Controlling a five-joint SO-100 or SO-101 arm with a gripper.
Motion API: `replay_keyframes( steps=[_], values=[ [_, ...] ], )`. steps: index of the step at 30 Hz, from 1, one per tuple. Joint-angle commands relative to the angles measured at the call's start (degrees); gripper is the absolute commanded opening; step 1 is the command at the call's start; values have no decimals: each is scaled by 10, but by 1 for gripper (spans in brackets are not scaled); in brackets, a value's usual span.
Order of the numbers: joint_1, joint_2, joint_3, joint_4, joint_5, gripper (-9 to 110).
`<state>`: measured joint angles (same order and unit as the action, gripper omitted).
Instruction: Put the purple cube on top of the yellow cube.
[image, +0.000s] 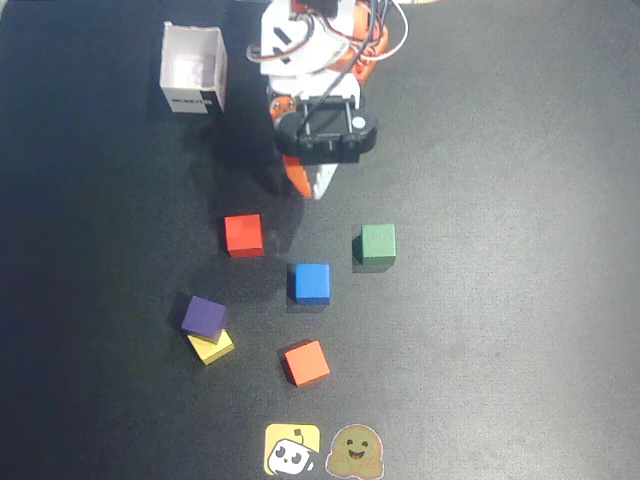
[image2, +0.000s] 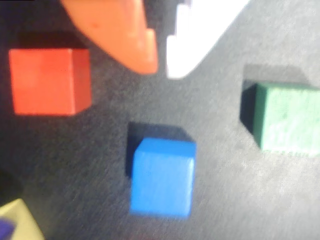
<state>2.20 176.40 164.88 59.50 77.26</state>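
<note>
Purple cube (image: 204, 316): dark purple, low left in the overhead view; resting partly on the yellow cube, overlapping its far-left part, not squarely stacked. Only a dark purple sliver at the bottom-left corner of the wrist view (image2: 5, 229).
Yellow cube (image: 212, 347): directly beneath and just nearer than the purple cube, near-right part showing from above; pale corner visible bottom left in the wrist view (image2: 20, 220).
Orange cube (image: 306, 363): right of the stacked pair, apart from it, turned slightly.
Blue cube (image: 310, 283): mid-table, farther than the orange cube; low centre in the wrist view (image2: 162, 177).
Red cube (image: 244, 235): far-left of the blue cube, apart; left side of the wrist view (image2: 47, 80).
Green cube (image: 378, 245): right of the blue cube, apart; right edge of the wrist view (image2: 287, 117).
Gripper (image: 311, 187): far of the red and blue cubes, well apart from the purple-yellow pair; orange finger (image2: 122, 35) and white finger (image2: 192, 37) with tips nearly together, a narrow gap between them, nothing held (image2: 161, 67).
Stickers: yellow square sticker with cartoon face (image: 292, 450) and a brownish round-faced sticker (image: 356, 453) side by side at the near edge.
White box (image: 193, 68): open-topped, far left, beside the arm base.
Table (image: 520, 300): dark, fine-grained surface.
</note>
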Motion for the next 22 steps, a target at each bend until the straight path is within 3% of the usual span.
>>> replay_keyframes(
  steps=[1,11,22],
  values=[
    [4,8,-3,24,1,0],
    [0,8,-2,129,71,0],
    [-1,8,-3,128,67,0]
  ],
)
